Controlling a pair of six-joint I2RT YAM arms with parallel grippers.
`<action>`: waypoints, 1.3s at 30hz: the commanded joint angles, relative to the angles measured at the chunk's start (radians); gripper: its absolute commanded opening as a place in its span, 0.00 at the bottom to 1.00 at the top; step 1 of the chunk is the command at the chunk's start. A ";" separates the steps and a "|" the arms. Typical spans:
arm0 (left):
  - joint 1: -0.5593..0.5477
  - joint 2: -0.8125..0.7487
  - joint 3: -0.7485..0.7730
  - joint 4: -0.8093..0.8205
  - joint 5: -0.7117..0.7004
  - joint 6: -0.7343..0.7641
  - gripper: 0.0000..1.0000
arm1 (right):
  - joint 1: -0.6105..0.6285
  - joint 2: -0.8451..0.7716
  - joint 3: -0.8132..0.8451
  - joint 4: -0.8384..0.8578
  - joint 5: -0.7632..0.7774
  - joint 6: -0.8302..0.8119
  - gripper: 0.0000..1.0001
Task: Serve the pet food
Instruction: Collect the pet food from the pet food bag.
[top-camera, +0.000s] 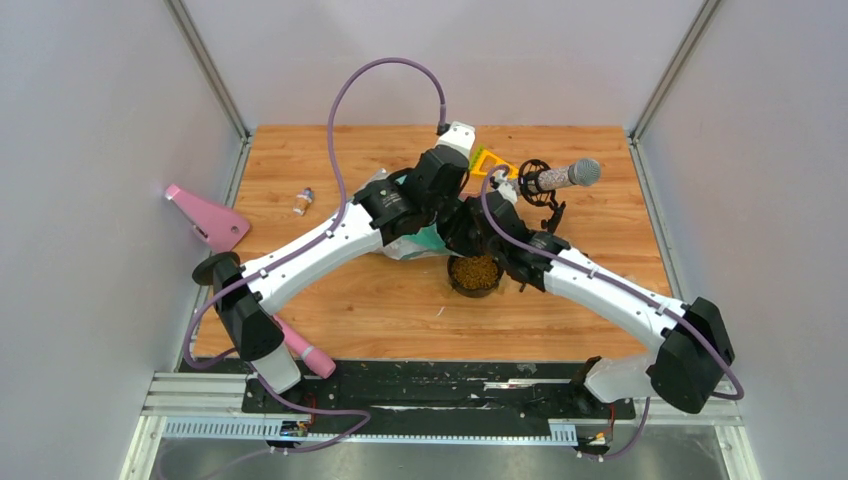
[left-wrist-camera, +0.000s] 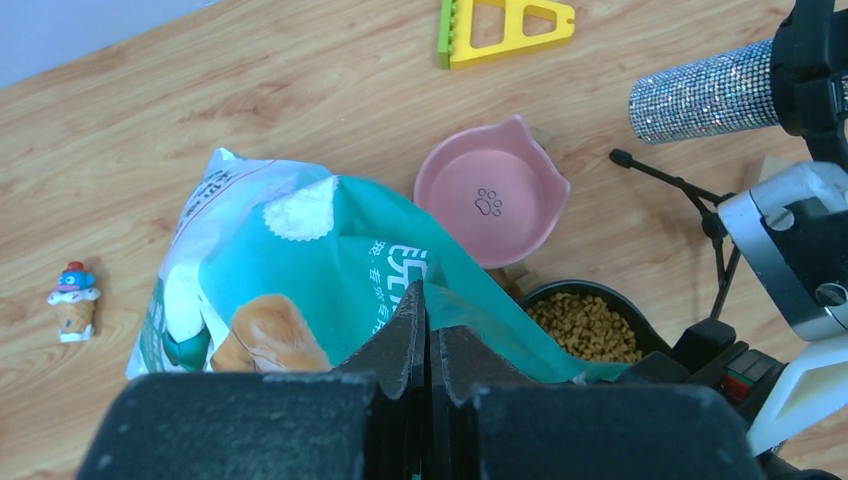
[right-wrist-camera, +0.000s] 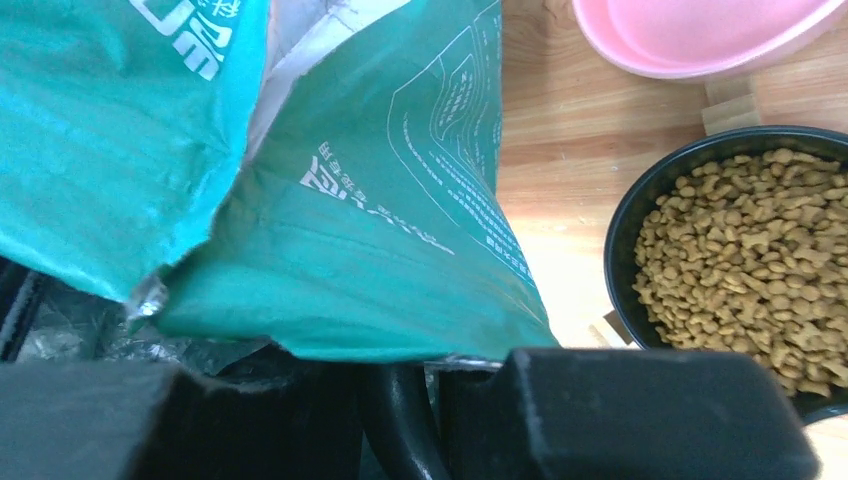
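From above, both arms crowd the middle of the table (top-camera: 350, 320), over the bag (top-camera: 420, 243) and a black bowl (top-camera: 450, 275) already heaped with kibble (top-camera: 475, 270). Left wrist: the left gripper (left-wrist-camera: 428, 300) is pressed together at the bag's top, and the pink bowl (left-wrist-camera: 490, 200) beyond is bare. Right wrist: the right gripper (right-wrist-camera: 400, 400) sits under the bag's edge, and I can't tell its grip. I'd judge one bowl served, with the pink one perhaps left.

Likely a robot test cell: plain grey walls (top-camera: 90, 150) box in a wooden table (top-camera: 400, 325).
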 joint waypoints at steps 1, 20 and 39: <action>-0.005 -0.070 0.020 0.122 -0.012 -0.043 0.00 | -0.010 -0.073 -0.132 0.312 0.008 0.083 0.00; -0.006 -0.094 -0.005 0.141 -0.068 0.022 0.00 | -0.012 -0.330 -0.386 0.658 0.021 0.135 0.00; -0.004 -0.132 -0.020 0.143 -0.168 0.049 0.00 | -0.012 -0.692 -0.532 0.521 0.083 0.134 0.00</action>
